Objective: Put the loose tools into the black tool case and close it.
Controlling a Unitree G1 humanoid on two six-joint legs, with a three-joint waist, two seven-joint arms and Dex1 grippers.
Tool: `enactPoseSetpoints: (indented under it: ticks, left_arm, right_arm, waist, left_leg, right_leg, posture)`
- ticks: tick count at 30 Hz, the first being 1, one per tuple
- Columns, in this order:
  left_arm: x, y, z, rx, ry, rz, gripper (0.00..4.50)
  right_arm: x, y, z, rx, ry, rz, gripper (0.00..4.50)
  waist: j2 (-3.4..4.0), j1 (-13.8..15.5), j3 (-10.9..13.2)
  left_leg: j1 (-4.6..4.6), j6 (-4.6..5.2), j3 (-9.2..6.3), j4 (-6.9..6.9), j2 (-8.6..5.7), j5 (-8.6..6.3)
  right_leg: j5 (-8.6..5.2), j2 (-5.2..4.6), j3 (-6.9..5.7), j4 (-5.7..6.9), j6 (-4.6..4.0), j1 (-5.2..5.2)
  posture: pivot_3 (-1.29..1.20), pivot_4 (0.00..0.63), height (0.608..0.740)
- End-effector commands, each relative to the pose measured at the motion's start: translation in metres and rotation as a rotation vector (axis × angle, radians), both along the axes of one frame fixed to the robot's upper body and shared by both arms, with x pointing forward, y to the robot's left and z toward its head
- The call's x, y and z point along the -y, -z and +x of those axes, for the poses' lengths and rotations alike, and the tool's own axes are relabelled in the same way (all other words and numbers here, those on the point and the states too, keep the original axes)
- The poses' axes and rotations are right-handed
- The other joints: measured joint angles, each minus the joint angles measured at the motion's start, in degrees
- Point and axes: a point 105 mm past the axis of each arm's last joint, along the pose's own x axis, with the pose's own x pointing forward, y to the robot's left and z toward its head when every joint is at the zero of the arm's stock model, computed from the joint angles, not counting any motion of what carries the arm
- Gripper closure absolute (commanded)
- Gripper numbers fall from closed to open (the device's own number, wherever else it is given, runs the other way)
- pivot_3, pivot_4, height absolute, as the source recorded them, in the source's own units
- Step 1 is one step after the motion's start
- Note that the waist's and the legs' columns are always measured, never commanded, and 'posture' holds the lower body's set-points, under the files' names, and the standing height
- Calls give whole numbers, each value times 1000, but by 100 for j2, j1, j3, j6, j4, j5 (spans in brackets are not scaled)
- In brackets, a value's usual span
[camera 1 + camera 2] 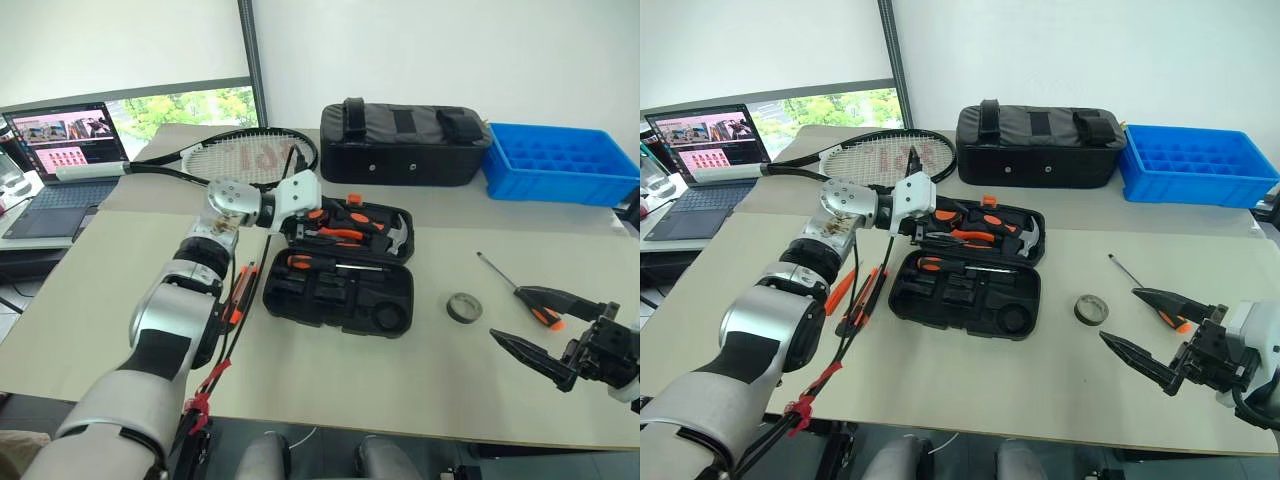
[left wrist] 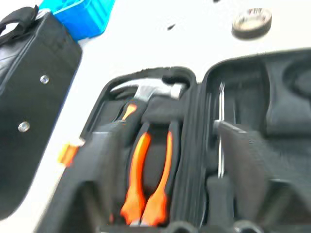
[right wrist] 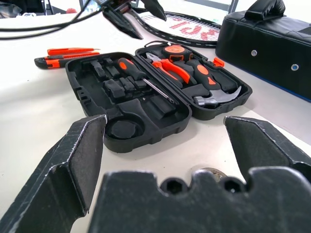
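- Right end effector (image 1: pixel 545 328), nearest in the head views, hangs low at the right over the pale surface (image 1: pixel 420 385), its two black tapered fingers spread wide and empty.
- Just beyond its far finger lies an orange-and-black screwdriver (image 1: pixel 522 295), steel shaft pointing away and to the left; the small grey tape roll (image 1: pixel 464 307) sits flat between that tool and the black tool case (image 1: pixel 340 292).
- That case, hard moulded plastic, lies open like a clamshell at mid-surface, with pliers, a hammer and another screwdriver in its slots.
- Left end effector (image 1: pixel 923 222) hovers over the case's far-left corner; its fingers look apart and empty, though the view is poor.
- Left of the case, two utility knives (image 1: pixel 864 297) lie side by side, long axes running near to far.
- Behind stand a tennis racket (image 1: pixel 240 155), a black fabric bag (image 1: pixel 405 143) and a blue tray (image 1: pixel 560 160).
- Left wrist view: orange-handled pliers (image 2: pixel 146 179) lie directly below, beside the case's hinge ridge.
- Right wrist view: the open case (image 3: pixel 155 92) sits ahead between the spread fingers.
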Motion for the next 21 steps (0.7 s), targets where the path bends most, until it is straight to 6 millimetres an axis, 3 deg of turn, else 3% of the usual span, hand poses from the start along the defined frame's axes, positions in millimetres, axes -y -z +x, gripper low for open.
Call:
enactPoseSetpoints:
  ticks: [1, 5, 13, 21]
  left_arm:
    - [6, 8, 2, -36, -61, -97, 3066]
    - [11, 33, -3, -97, -85, -104, 4448]
    - [9, 83, -7, -113, -138, 104, 4481]
    - [6, 109, -8, -111, -173, 260, 4481]
  right_arm:
    - [-7, -7, -2, 33, -15, 14, 0]
    - [-7, -7, -4, 30, -11, 16, 0]
    - [-8, -6, -4, 25, -12, 17, 0]
    - [-5, -2, -5, 13, 7, 9, 0]
  waist:
    - [1, -13, 0]
    - [2, -8, 0]
    - [4, 12, -2]
    - [18, 11, -24]
  left_leg:
    - [0, 0, -1, 3, 0, 0]
    - [-2, 0, -5, 11, 0, 0]
    - [-2, 0, -19, 13, -14, 0]
    - [10, 0, -59, 20, -45, 0]
  right_leg:
    - [0, 1, 0, 2, 0, 0]
    - [0, 0, 0, 7, 0, 0]
    - [0, -3, 1, 6, 0, 7]
    - [-13, -7, 5, 8, 26, 32]
  posture:
    - [0, 150, 708]
    - [0, 150, 708]
    - [0, 150, 708]
    - [0, 150, 708]
